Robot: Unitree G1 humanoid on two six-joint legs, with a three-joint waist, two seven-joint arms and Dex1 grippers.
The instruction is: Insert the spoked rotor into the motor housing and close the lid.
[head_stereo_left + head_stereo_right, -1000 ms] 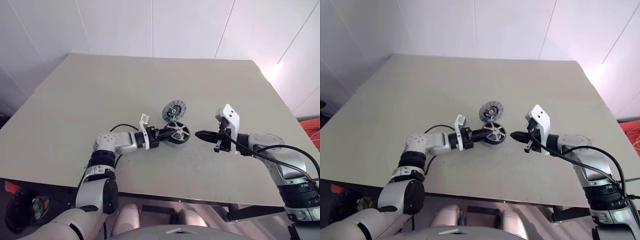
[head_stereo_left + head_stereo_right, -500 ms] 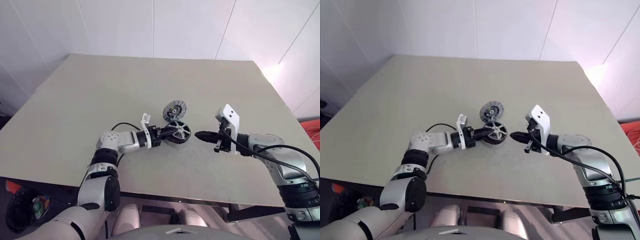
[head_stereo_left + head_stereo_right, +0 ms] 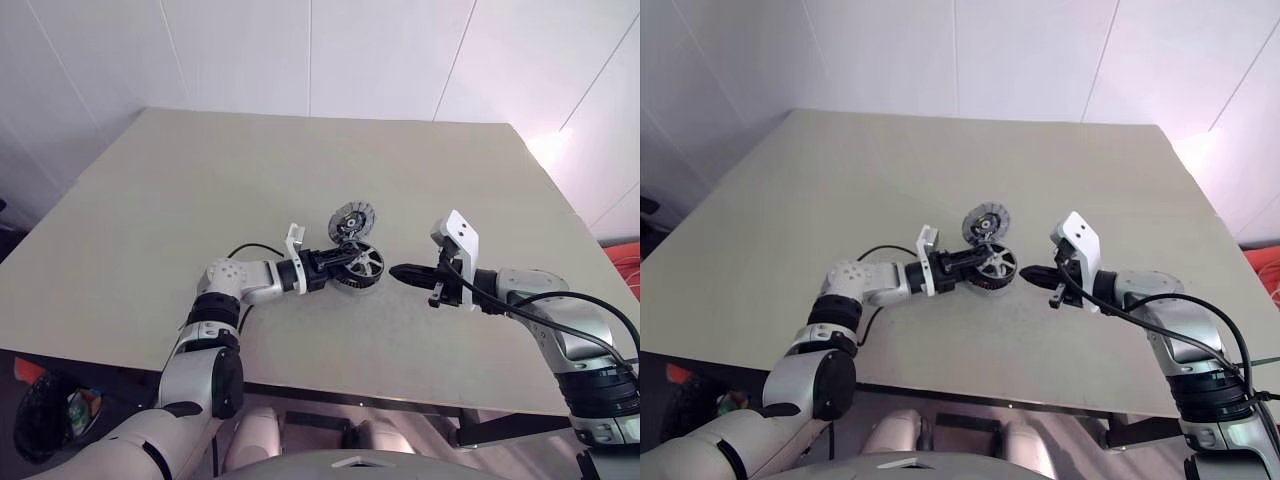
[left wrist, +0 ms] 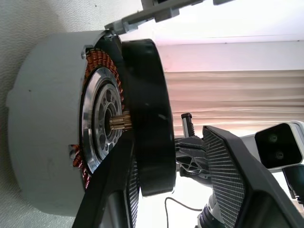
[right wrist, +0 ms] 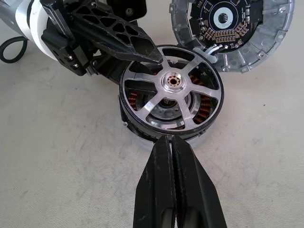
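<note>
- spoked rotor sits on top of the motor housing, hub lined up over the centre; copper windings show between the spokes
- whether it is fully seated: cannot tell. In the left wrist view the dark rotor ring appears to stand off the housing's winding face, so I'd judge it partly in or just dropped on
- housing rests on the counter, roughly mid-counter, between the two arms
- lid is open, tilted up at the housing's far edge, ribbed rim and dark yellow-marked inside facing up and out; joined at the edge near the white wires
- left hand at the rotor's near-left edge, one finger lying across the rim; fingers look parted around the rim, grasping or letting go cannot tell
- right hand clenched, holding nothing, tip just beside the housing's right side, apart from it
- done: rotor brought to the housing and placed over it
- left: confirm or press the seating, clear the left hand, swing the lid down
</note>
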